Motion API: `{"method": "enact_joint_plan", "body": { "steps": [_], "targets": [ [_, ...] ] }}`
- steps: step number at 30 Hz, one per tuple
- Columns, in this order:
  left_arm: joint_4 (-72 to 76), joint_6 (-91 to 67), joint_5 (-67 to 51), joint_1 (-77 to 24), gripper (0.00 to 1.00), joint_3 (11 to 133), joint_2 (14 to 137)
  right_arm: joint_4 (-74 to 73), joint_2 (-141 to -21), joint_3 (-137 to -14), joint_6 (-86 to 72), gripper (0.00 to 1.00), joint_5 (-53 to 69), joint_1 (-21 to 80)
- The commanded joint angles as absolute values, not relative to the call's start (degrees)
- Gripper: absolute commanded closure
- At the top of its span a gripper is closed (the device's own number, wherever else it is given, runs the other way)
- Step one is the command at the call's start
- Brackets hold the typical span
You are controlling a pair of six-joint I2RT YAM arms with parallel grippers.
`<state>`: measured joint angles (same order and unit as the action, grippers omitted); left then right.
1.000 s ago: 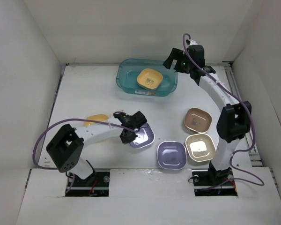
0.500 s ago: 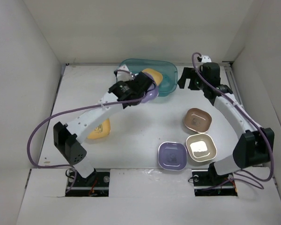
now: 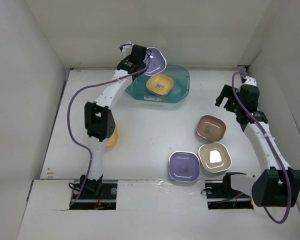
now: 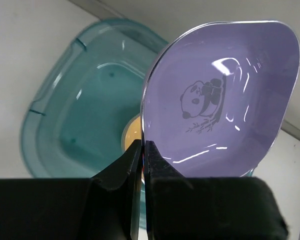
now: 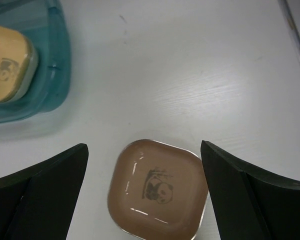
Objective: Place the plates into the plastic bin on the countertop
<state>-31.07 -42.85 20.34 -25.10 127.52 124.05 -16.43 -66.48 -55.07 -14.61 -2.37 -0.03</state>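
Top: left tool (image 3: 146,60) pinches purple plate (image 3: 156,60) over far-left rim of bin (image 3: 182,90); yellow plate (image 3: 159,84) inside bin. Right tool (image 3: 224,97) right of bin.
Left wrist: plate tilted above bin.
Right wrist: tool spread over brown plate (image 5: 157,187) beside bin.

In teal bin (image 3: 157,84), yellow-orange plate (image 3: 159,84) sat centre-right; floor to its left bare. Held purple plate (image 3: 155,60) hung tilted over bin's far rim. R jaws spread wide above brown plate (image 5: 157,190); table (image 3: 155,125) bare btwn bin & it. Near edge crowded: cream plate (image 3: 214,157) & 2nd purple plate (image 3: 184,165). L arm (image 3: 97,120) spanned table's left.
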Motion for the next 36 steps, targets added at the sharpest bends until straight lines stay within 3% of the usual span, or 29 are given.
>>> {"method": "enact_joint_plan", "body": {
  "steps": [1, 10, 25, 29, 34, 35, 36],
  "targets": [
    [-29.98, -47.45, 13.11, -24.35, 1.00, 131.48, 127.44, -16.26, -65.92, -54.32, -16.35, 0.00, -3.35, -3.95],
    [-22.94, -54.48, 7.82, -25.40, 1.00, 125.42, 128.58, -13.45, -67.14, -45.45, -16.97, 0.00, -5.45, -10.19],
    [-22.41, -58.97, 6.42, -26.54, 1.00, 121.29, 131.57, -10.11, -73.83, -43.51, -15.38, 0.01, -2.90, -11.34],
    [-22.93, -60.02, 6.42, -26.54, 0.85, 120.77, 131.57, -10.11, -74.36, -42.98, -15.38, 0.01, -1.76, -11.87],
    [-22.94, -60.64, 6.42, -26.54, 0.85, 119.71, 130.96, -10.11, -74.36, -42.98, -14.85, 0.01, -1.76, -11.87],
    [-22.33, -60.64, 6.42, -26.54, 0.82, 119.01, 130.96, -10.11, -74.36, -42.98, -14.85, 0.01, -1.76, -11.87],
    [-22.32, -60.64, 6.42, -26.54, 0.72, 119.00, 130.43, -10.11, -74.36, -42.98, -14.85, 0.01, -1.06, -11.87]
  ]
}}
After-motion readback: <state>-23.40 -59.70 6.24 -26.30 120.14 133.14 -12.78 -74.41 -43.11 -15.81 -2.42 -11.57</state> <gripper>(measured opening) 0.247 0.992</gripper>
